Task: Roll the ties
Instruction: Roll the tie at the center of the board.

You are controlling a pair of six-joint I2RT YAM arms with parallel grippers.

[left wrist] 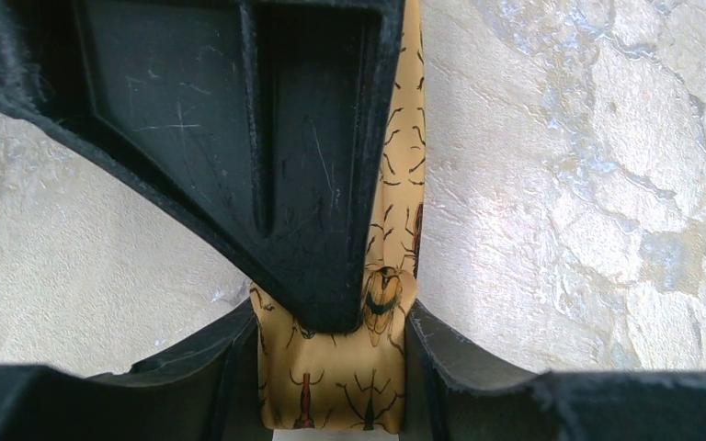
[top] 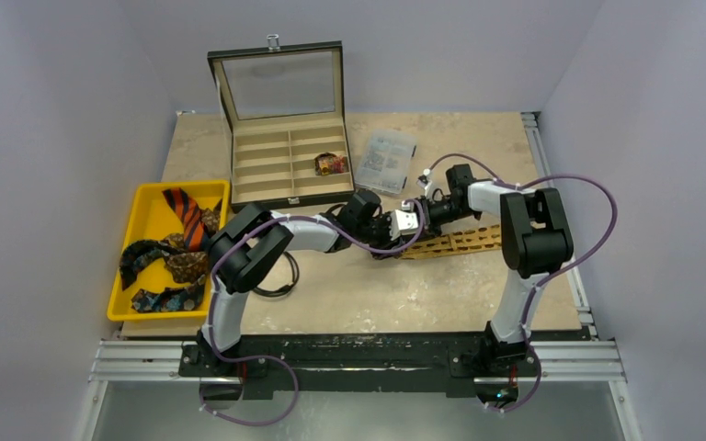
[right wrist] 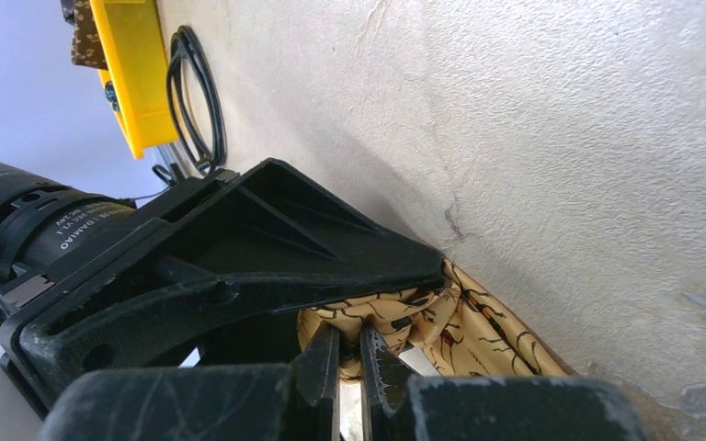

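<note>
The tan-gold fabric necktie with dark markings lies mid-table, its long axis running left to right. Both arms meet at its left end. The left gripper clamps it across its width. The right gripper has its jaws nearly closed at the bunched tip, but I cannot tell whether they hold fabric.

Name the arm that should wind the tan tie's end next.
Probably the right: the right gripper, nearly closed, sits at the bunched end of the tan tie, while the left gripper clamps the strip.
</note>
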